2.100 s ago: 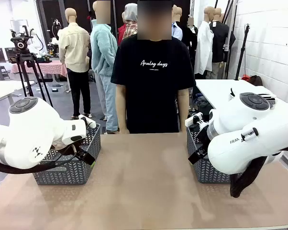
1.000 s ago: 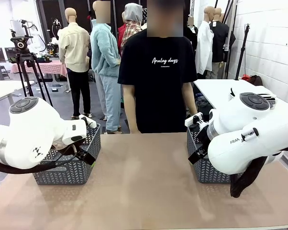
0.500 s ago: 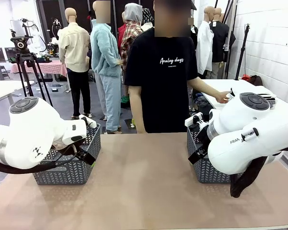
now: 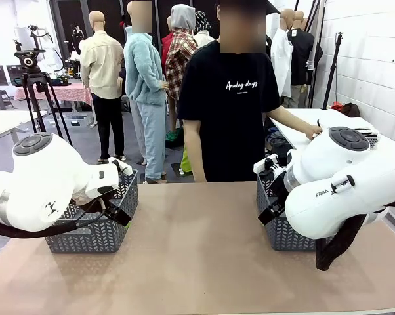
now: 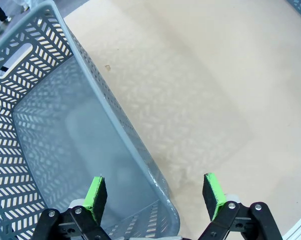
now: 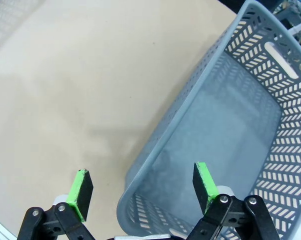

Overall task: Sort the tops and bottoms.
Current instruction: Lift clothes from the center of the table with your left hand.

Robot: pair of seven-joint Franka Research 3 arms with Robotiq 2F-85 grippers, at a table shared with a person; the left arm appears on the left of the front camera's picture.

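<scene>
1. The left white robot arm [image 4: 40, 184] is bent low at the left end of the light brown table [image 4: 197, 262], just in front of a grey plastic basket with a herringbone lattice wall [image 4: 92, 230].
2. The left gripper [image 5: 153, 186] has its jaws spread wide and grips nothing. One green pad [image 5: 96, 195] hangs over the inside of this basket and the other over the table top, so the basket's rim runs between them (it looks close to them, but I cannot tell if it touches).
3. The right white robot arm [image 4: 342, 190] is bent the same way at the right end of the table, in front of a second grey lattice basket [image 4: 283, 233].
4. The right gripper [image 6: 142, 187] is also spread wide and has nothing between its green pads [image 6: 203, 180]. The curved corner of the second basket's rim lies between them.
5. In both wrist views the smooth grey floor of each basket shows.
6. A person in a black printed T-shirt [image 4: 230, 111] stands at the far side of the table and stretches one hand [image 4: 312, 134] sideways to a white side table [image 4: 302, 121].
7. Where the tops and the bottoms lie, I cannot tell.
</scene>
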